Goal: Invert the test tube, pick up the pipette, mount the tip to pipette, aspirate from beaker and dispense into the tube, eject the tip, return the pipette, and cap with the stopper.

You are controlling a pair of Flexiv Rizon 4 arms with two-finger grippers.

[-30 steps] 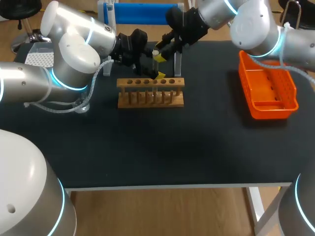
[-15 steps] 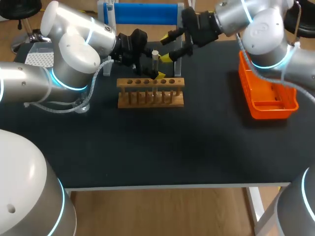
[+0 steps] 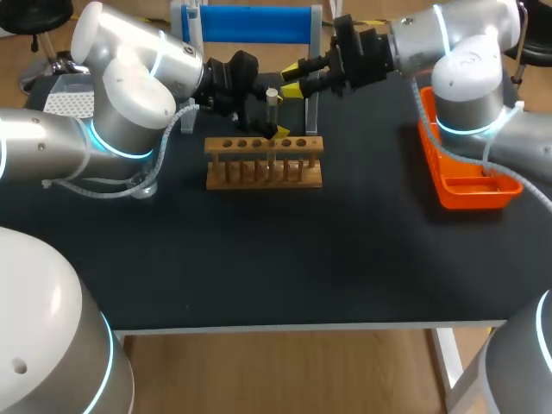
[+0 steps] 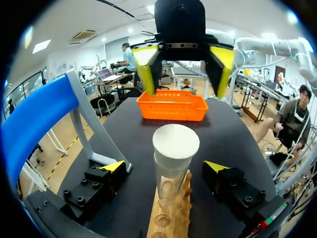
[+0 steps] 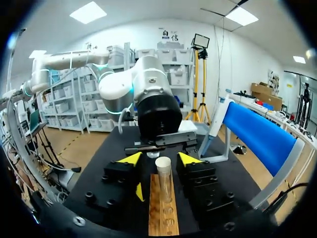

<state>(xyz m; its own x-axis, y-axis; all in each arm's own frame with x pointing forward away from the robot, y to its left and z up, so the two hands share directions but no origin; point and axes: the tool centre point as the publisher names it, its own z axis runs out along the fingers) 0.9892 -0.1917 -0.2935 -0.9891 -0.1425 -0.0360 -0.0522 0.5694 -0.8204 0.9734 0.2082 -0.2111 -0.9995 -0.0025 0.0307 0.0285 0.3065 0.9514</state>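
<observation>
A clear test tube (image 3: 272,108) with a white stopper (image 4: 176,141) on top stands upright in the wooden rack (image 3: 263,166). My left gripper (image 4: 163,167) is open, one finger on each side of the tube, and neither touches the glass. In the head view the left gripper (image 3: 264,116) sits just behind the rack. My right gripper (image 3: 296,78) hangs half open a short way to the right of the tube, holding nothing. In the right wrist view the tube (image 5: 163,181) stands ahead of the right gripper (image 5: 159,159).
An orange basket (image 3: 470,164) lies at the table's right side. A blue holder on grey legs (image 3: 246,21) stands at the back, close behind both grippers. A white perforated box (image 3: 69,102) sits at the back left. The rack's other holes hold nothing.
My right gripper has partly closed near the tube's top and shifted slightly up and to the right, leaving the stopper on the tube. The left arm has kept still.
</observation>
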